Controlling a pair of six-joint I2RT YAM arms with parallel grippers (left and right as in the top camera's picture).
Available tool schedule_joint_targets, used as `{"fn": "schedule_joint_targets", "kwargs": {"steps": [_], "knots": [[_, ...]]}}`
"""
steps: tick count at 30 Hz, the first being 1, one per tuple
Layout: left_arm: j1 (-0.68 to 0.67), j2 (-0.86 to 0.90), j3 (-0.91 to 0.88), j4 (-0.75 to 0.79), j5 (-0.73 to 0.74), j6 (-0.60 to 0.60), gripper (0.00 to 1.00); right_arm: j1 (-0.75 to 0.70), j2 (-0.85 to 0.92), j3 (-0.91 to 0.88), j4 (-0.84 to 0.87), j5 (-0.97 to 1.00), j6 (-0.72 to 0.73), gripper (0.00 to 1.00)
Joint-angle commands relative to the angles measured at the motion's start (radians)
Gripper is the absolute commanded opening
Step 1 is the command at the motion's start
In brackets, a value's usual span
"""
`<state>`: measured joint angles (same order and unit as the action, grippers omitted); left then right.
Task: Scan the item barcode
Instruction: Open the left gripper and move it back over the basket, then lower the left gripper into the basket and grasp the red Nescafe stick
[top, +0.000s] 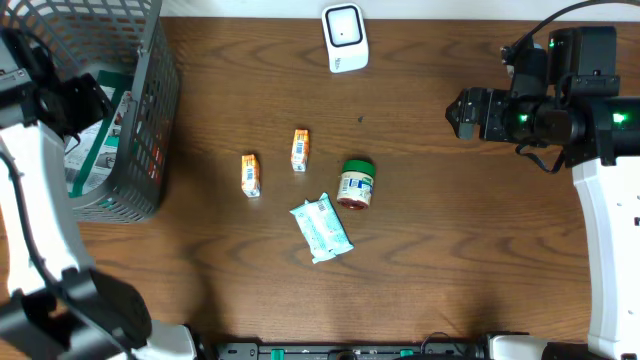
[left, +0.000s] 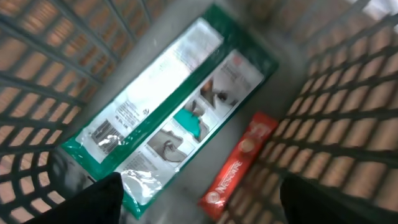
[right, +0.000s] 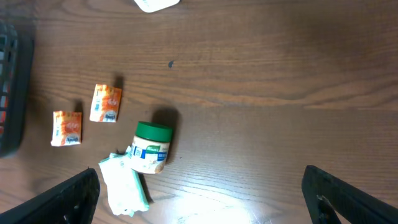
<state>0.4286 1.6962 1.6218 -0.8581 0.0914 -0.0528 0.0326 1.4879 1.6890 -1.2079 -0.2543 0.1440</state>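
Your left hand (left: 200, 184) hangs inside the grey basket (top: 150, 120). Its two dark fingers stand wide apart and nothing is between them, so it is released.

The basket has walls of open square mesh, rigid and matt. On its floor lie two things. One is a flat, glossy green and white packet (left: 168, 106), rectangular, with printed pictures and a barcode label near one end. The other is a narrow red stick sachet (left: 239, 168) with Nescafé lettering. It lies just beside the packet, near the mesh wall. The left wrist view is blurred, so the smaller print cannot be read.

The other items lie on the dark wood-grain counter (top: 450, 250), near its middle. There are two small orange and white cartons (top: 250, 174) (top: 300, 150), box-shaped and apart from each other. There is also a round jar (top: 356, 185) with a green lid and a pale label, lying on its side. Just beside it is a soft, crinkled, pale green wipes pack (top: 321, 228).

The white scanner (top: 345, 38), a smooth rounded block with a dark window, stands at the far edge of the counter, well apart from these items.

Your right hand (right: 200, 173) hovers above the right side of the counter, fingers spread wide, holding nothing.
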Motion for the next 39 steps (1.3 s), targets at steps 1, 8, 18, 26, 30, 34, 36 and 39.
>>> {"fn": "schedule_joint_targets", "kwargs": {"steps": [1, 8, 18, 26, 30, 34, 36, 39], "knots": [[0.012, 0.062, 0.011, -0.012, 0.069, 0.113, 0.82, 0.001, 0.005, 0.017, 0.000, -0.006, -0.014, 0.99], [0.016, 0.177, 0.011, -0.041, 0.198, 0.238, 0.78, 0.001, 0.005, 0.017, 0.000, -0.006, -0.014, 0.99], [0.016, 0.266, 0.009, -0.063, 0.213, 0.353, 0.71, 0.001, 0.005, 0.017, 0.000, -0.006, -0.014, 0.99], [0.016, 0.325, 0.005, -0.053, 0.216, 0.374, 0.71, 0.001, 0.005, 0.017, 0.000, -0.006, -0.014, 0.99], [0.016, 0.352, 0.005, -0.049, 0.272, 0.406, 0.72, 0.001, 0.005, 0.017, 0.000, -0.006, -0.014, 0.99], [0.016, 0.373, 0.005, -0.042, 0.292, 0.431, 0.72, 0.001, 0.005, 0.017, 0.000, -0.006, -0.014, 0.99], [0.016, 0.383, 0.005, -0.038, 0.292, 0.438, 0.72, 0.001, 0.005, 0.017, 0.000, -0.006, -0.014, 0.99], [0.016, 0.396, 0.005, -0.034, 0.293, 0.451, 0.70, 0.001, 0.005, 0.017, 0.000, -0.006, -0.014, 0.99]]}}
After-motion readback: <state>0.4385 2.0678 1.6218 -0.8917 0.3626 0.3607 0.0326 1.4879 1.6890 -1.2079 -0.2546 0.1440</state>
